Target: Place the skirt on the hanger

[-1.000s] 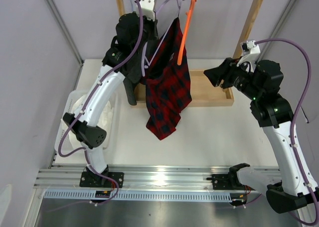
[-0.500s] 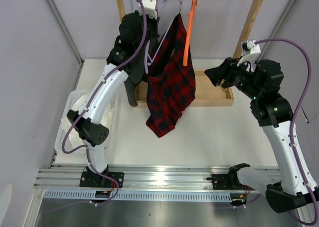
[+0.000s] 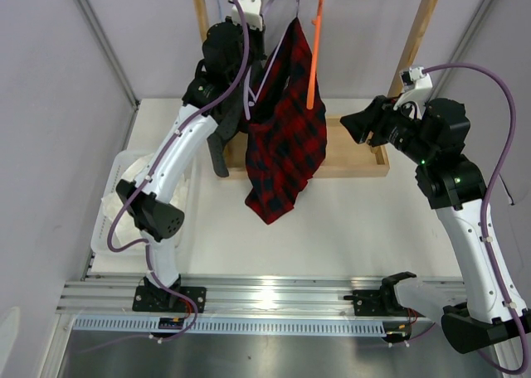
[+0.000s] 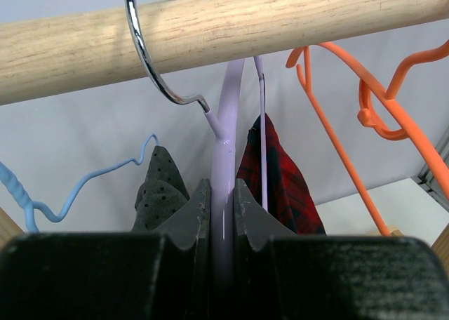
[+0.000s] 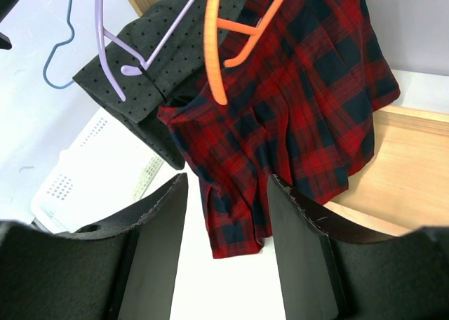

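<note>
The left tool [image 4: 222, 197] pinches the thin lilac plastic hanger [image 4: 228, 116] (silvery hook [image 4: 138, 53] round the wooden rail [image 4: 295, 18]) carrying the red-and-black plaid skirt [image 3: 286, 138]; the right tool [image 5: 228, 187] hangs spread.

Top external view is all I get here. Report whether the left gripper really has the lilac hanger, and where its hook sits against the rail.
Observer: Left wrist view: the left gripper is shut on the hanger by its neck.
Operator: Now the hook.
Observer: The hook curves across the wooden rail; its top is cut off, so seating is unconfirmed.
Operator: Give me the right gripper.
Observer: Right wrist view: the right gripper is open and empty, with the skirt hanging beyond it.
</note>
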